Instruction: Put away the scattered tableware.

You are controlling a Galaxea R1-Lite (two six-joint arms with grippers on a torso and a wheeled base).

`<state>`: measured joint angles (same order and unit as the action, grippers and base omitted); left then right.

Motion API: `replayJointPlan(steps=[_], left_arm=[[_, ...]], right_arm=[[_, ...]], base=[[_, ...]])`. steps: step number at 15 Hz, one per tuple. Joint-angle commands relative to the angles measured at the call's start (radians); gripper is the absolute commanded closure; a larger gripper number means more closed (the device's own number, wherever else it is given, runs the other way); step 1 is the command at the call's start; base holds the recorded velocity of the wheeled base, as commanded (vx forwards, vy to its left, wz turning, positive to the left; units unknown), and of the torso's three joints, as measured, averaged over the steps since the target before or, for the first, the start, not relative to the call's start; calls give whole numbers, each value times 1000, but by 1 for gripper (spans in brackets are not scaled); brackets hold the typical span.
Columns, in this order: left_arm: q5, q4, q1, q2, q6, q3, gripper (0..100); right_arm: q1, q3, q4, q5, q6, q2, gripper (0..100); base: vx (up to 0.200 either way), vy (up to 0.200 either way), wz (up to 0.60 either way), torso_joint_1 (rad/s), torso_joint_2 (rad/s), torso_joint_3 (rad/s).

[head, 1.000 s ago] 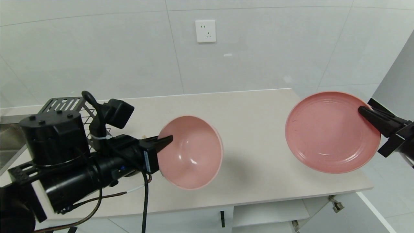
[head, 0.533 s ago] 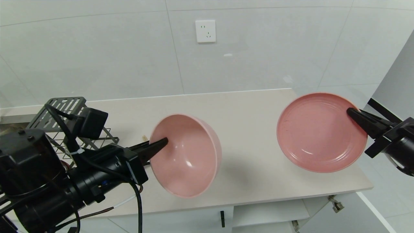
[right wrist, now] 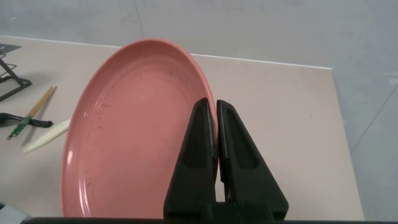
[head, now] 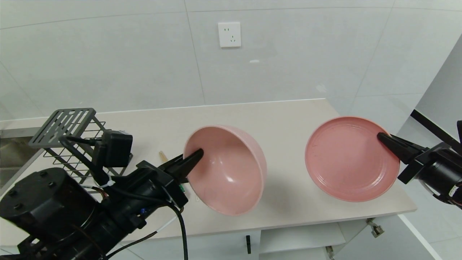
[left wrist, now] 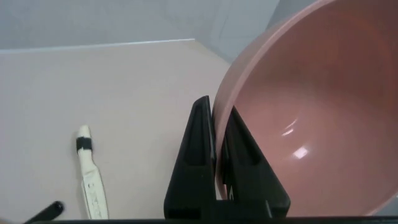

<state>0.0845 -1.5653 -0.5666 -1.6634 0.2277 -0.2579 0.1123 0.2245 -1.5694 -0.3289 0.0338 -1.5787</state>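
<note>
Tableware hangs above the desk (head: 281,119): the left tool (head: 197,154) is clenched on the rim of a tilted pink bowl (head: 231,177) over the desk's middle, and the right tool (head: 382,138) is clenched on the rim of a tilted pink plate (head: 343,159) over its right end. A black wire rack (head: 61,122) stands at the left; a white utensil (left wrist: 87,177) and a chopstick (right wrist: 38,104) lie on the desk near it

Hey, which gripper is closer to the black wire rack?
Left. The left gripper, clamped on the rim of the bowl, is just beside the rack; the right gripper holds the plate over the opposite end of the counter.
</note>
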Motion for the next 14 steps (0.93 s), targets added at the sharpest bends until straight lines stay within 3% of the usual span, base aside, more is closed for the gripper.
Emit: replayJointPlan(steps=[1, 4, 6, 7, 8, 9, 14], left_arm=[[-49, -5, -12, -44, -87, -31, 100], [-63, -5, 19, -61, -119, -31, 100], [-80, -5, 56, -53, -217, -44, 100], [-84, -5, 65, -47, -248, -46, 100], [-95, -5, 73, -29, -323, -38, 100], [-95, -5, 73, -13, -338, -37, 100], [-95, -5, 74, 40, -353, -69, 100]], right_arm=[[0, 1, -1, -1, -5, -3, 100], [-2, -2, -1, 1, -5, 16, 100], [0, -11, -1, -1, -5, 29, 100], [0, -11, -1, -1, -6, 32, 100], [0, -11, -1, -1, -5, 45, 100], [0, -11, -1, -1, -5, 48, 100], [1, -5, -1, -1, -6, 66, 100]], base=[[0, 0, 0, 0, 0, 0], [0, 0, 0, 0, 0, 0], [0, 0, 0, 0, 0, 0], [0, 0, 0, 0, 0, 0], [-200, 0, 0, 2, 2, 2], [-200, 0, 0, 7, -2, -2], [-200, 0, 0, 4, 1, 4]])
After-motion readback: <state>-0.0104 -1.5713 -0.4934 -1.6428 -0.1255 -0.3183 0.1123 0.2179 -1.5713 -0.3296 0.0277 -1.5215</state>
